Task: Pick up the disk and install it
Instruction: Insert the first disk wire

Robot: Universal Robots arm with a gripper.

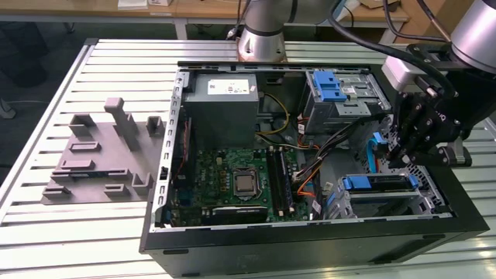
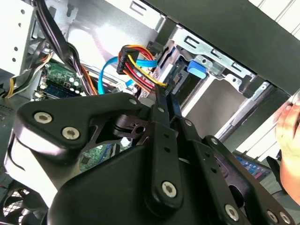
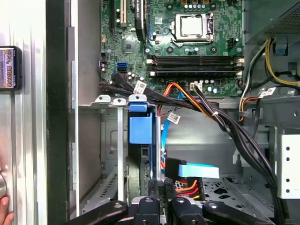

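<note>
**Disk sits in the lower drive cage; gripper closed just beside it**

In the exterior view, you see the open computer case (image 1: 310, 232) lying on the slatted aluminium table (image 1: 116, 52). The disk (image 1: 374, 183), known by its blue carrier frame, sits in the lower drive cage (image 1: 387, 200) at the exterior view's right. The gripper (image 1: 399, 161) hangs just above that cage, inside the case wall. The grey power supply (image 1: 223, 102) carries a white sticker (image 1: 230, 87); its print is too small for you to read. A grey 3D-printed fixture (image 1: 104, 154) lies on the table, well apart from the case.

In the second wrist view, the gripper's (image 2: 161, 96) fingers are closed on a bundle of red, yellow and black power wires (image 2: 138, 65). The disk's blue tab (image 2: 197, 68) shows in the cage beyond. A person's hand (image 2: 288, 131) is outside the case.

In the first wrist view, the disk's blue front (image 3: 140, 129) stands in the cage, the gripper (image 3: 159, 185) just beside it. White tags hang on the cables (image 3: 140, 87), and a small black device (image 3: 8, 68) on the table bears a label; you can read neither.
</note>
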